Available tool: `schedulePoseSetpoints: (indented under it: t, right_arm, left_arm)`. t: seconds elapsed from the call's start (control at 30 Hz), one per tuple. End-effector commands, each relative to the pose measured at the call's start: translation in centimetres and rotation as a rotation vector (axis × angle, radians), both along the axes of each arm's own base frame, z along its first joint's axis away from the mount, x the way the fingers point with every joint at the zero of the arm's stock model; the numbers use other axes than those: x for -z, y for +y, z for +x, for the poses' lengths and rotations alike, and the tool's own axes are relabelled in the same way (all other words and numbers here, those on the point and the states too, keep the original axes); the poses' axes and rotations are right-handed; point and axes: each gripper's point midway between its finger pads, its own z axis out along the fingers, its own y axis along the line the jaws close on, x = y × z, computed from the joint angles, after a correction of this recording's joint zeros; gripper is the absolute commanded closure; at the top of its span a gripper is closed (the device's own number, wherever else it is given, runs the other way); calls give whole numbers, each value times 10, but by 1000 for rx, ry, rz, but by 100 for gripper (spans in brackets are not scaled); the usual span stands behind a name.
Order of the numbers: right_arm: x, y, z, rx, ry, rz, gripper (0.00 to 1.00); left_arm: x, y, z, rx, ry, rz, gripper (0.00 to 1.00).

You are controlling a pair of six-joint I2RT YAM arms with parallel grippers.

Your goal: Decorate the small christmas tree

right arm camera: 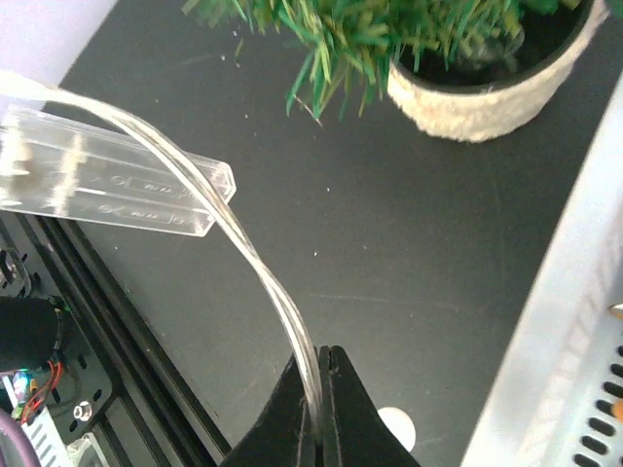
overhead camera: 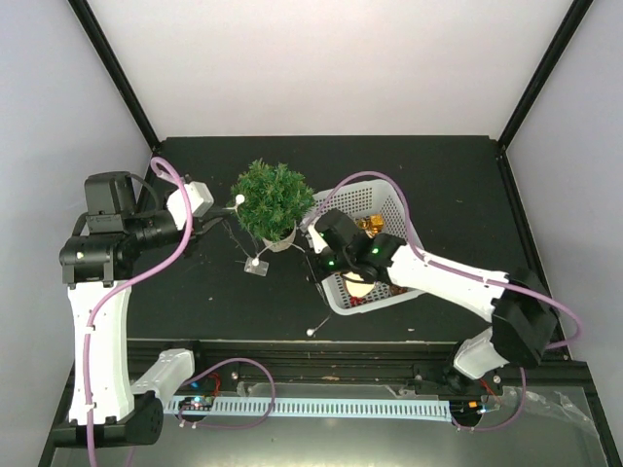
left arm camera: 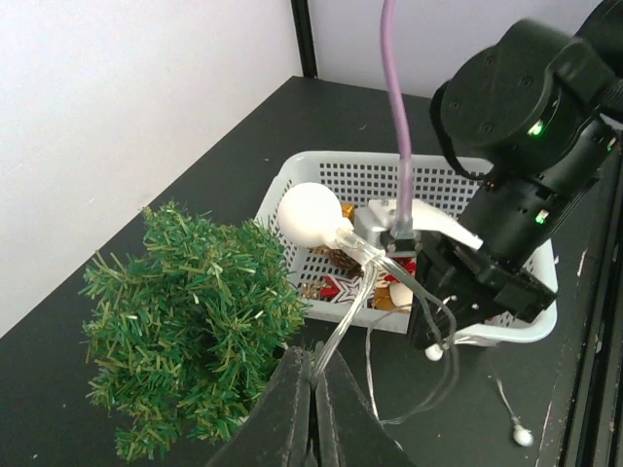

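Top view: the small christmas tree (overhead camera: pixel 274 200) is set on the table (overhead camera: pixel 438 165), at 9 o'clock from the white basket (overhead camera: pixel 399 199).

Left wrist view: a clear wire (left arm camera: pixel 352 302) is pinched in the closed jaws of the left gripper (left arm camera: pixel 311 381), with the tree at 9 o'clock.

Right wrist view: the clear wire is clamped in the closed jaws of the right gripper (right arm camera: pixel 317 375), with the tree at 12 o'clock.

The left arm (overhead camera: pixel 97 321) rises from its base and bends rightward, the left claw (left arm camera: pixel 312 384) pinched shut on a clear wire (left arm camera: pixel 352 304). The right arm (overhead camera: pixel 448 277) stretches leftward, the right claw (right arm camera: pixel 319 375) likewise clamped on the clear wire.
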Motion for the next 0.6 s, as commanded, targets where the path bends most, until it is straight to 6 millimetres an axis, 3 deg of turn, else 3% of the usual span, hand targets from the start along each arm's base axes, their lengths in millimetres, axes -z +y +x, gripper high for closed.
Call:
schedulePoseSetpoints:
  t: [0.0, 0.23, 0.33, 0.47, 0.57]
  right_arm:
    - [7, 18, 3, 6, 28, 43, 99]
    - [44, 16, 15, 75, 67, -52, 99]
    - [59, 10, 23, 128, 71, -109, 99]
    - [72, -7, 37, 225, 69, -173, 99]
    - [79, -32, 53, 325, 75, -208, 99]
  left_arm:
    - [-1, 0, -7, 8, -30, 29, 98]
    - [13, 1, -3, -3, -1, 20, 98]
    - [27, -1, 3, -5, 33, 6, 98]
    - [50, -6, 12, -17, 92, -2, 99]
    - [61, -9, 21, -49, 102, 12, 99]
